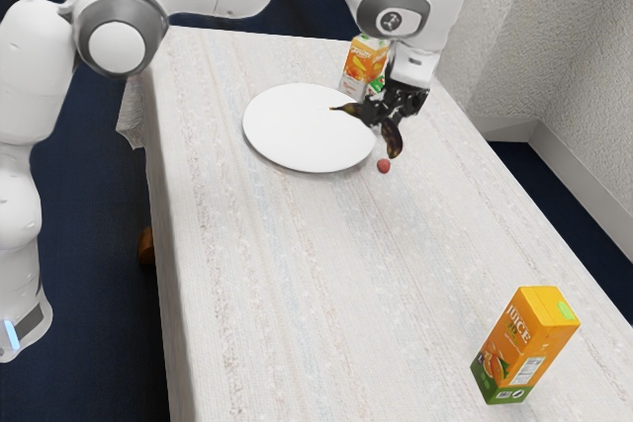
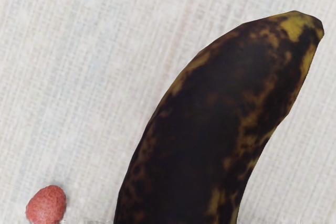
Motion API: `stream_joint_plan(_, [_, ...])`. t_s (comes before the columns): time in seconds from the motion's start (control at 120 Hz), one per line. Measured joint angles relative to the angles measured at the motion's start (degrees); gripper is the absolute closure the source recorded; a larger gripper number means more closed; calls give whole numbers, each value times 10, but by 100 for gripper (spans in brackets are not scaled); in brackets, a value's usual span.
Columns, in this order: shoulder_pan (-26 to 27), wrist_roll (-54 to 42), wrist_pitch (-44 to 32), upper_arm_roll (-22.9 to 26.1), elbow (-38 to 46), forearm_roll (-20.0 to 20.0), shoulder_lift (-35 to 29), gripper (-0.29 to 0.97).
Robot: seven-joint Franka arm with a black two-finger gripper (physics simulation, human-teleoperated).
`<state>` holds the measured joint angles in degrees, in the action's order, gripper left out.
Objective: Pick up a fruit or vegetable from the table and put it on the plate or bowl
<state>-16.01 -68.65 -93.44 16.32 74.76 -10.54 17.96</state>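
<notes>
An overripe, dark brown banana [image 1: 388,128] hangs in my black gripper [image 1: 389,114], lifted above the table just past the right rim of the white plate [image 1: 297,126]. The fingers are shut on the banana's middle, its stem pointing over the plate. In the wrist view the banana [image 2: 220,140] looms close under my hand, dark with yellow patches. A small red lychee-like fruit [image 1: 383,165] lies on the table below the banana, beside the plate's edge; it also lies next to the banana's lower end in the wrist view [image 2: 46,204].
An orange juice carton [image 1: 364,61] stands behind the gripper near the plate's far side. A second orange juice carton [image 1: 522,345] stands tilted near the table's front right corner. A wall corner lies to the exterior view's right.
</notes>
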Motion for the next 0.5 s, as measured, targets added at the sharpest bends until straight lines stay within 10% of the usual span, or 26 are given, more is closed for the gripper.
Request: stream_joint_plan(0.5, [-1,42,27,-157,10,34,-18,51])
